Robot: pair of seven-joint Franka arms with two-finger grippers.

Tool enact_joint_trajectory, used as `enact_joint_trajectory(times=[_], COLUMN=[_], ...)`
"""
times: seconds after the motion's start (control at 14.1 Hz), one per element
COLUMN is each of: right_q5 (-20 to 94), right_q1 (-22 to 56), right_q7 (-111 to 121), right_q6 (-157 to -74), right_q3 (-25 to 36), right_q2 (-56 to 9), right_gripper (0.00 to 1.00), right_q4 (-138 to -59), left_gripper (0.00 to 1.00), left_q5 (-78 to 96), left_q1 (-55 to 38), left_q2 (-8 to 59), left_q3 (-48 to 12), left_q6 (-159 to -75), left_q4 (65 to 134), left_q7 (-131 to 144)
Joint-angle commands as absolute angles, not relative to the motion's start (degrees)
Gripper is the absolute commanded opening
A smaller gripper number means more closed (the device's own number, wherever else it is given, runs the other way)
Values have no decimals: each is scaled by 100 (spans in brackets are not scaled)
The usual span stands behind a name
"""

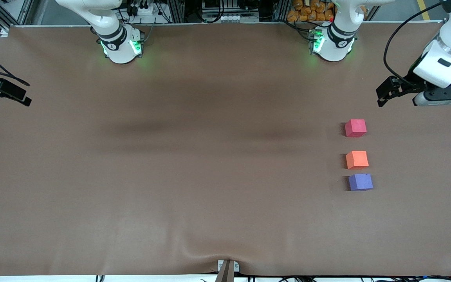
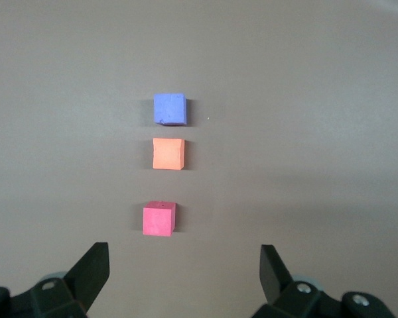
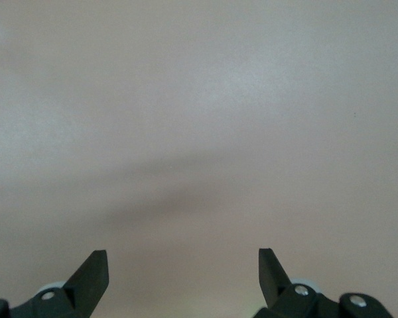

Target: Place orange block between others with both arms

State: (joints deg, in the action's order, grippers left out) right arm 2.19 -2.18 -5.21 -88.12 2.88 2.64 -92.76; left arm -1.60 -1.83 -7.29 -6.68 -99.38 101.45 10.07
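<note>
Both arms wait raised at the bench ends: left pincer (image 1: pixel 382 96) and right pincer (image 1: pixel 24 98) gape empty.

Robotics lab or test cell. Two white arms, bases (image 1: pixel 121 47) lit green, bolted along one edge of brown-covered table (image 1: pixel 194 168). Aluminium framing (image 1: pixel 14 11) and cable bundles (image 1: pixel 217 9) just past that edge.

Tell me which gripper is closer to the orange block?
Left. The left gripper hangs high at the blocks' end, nearest the red block; the right gripper is at the table's other end.
</note>
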Motion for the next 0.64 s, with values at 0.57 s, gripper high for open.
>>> enact_joint_trajectory(times=[0.57], right_q5=[246], right_q1=[-185], right_q7=[-563], right_q6=[-8824], right_q3=[281], right_q2=[281], right_gripper=[100], right_q4=[-9281], left_gripper=[100], left_q5=[-167], left_q1=[-35], left_q2=[-395], left_q3=[-668], left_q6=[-8596], left_q4=[8947], left_q7=[1019])
